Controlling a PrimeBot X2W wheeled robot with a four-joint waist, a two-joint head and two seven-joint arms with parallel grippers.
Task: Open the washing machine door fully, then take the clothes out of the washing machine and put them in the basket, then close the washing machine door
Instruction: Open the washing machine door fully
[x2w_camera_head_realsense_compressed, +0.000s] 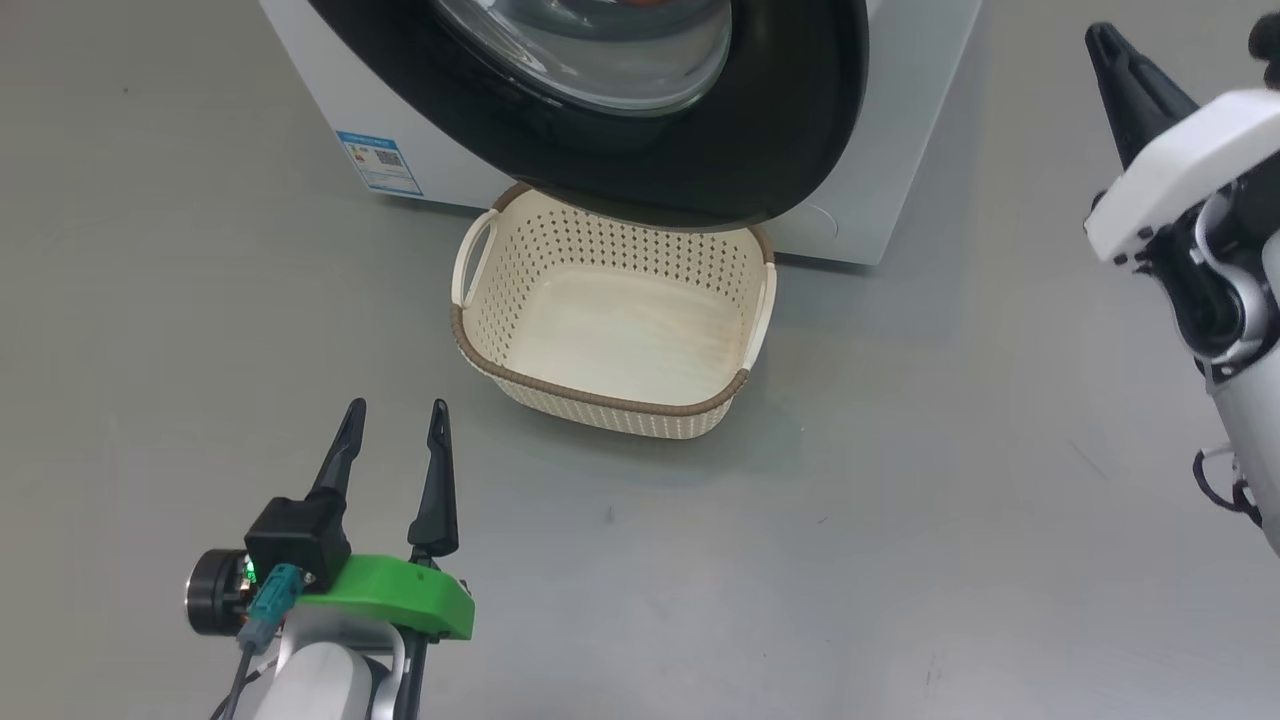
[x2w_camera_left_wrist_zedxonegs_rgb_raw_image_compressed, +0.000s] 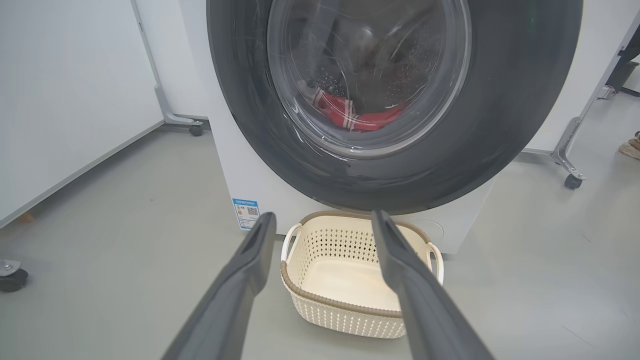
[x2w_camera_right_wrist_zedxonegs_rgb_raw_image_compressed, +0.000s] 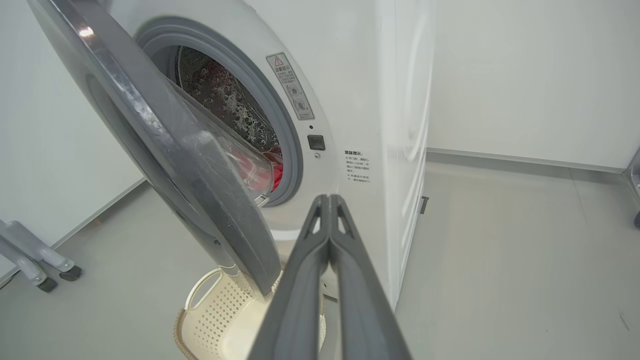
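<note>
**Left gripper** (x2w_camera_head_realsense_compressed: 398, 408) – low at the robot's left, over bare floor. Its fingers are spread wide and point toward the machine. It holds nothing and touches nothing.

**Basket** (x2w_camera_head_realsense_compressed: 600, 385) – on the floor just ahead and to the right of the left gripper, empty. Its far rim is tucked under the door's lower edge.

**Washing machine door** (x2w_camera_right_wrist_zedxonegs_rgb_raw_image_compressed: 165, 150) – ajar, not fully open. It is swung out at an angle from the washing machine (x2w_camera_right_wrist_zedxonegs_rgb_raw_image_compressed: 380, 125) and overhangs the basket. The hinge appears to be on the robot's left. The free edge and the gap behind it face the robot's right.

**Clothes** (x2w_camera_left_wrist_zedxonegs_rgb_raw_image_compressed: 360, 117) – a red heap with white stripes, low in the drum. It shows through the glass in the left wrist view and past the door's edge in the right wrist view. Nothing has been taken out.

**Right gripper** (x2w_camera_right_wrist_zedxonegs_rgb_raw_image_compressed: 328, 199) – raised at the robot's right, fingers pressed together and empty. It is aimed at the machine's front beside the door's free edge and is not touching it.

Judgement – the right arm is the nearer one for swinging the door wider, by pushing leftward on the door's inner face.
</note>
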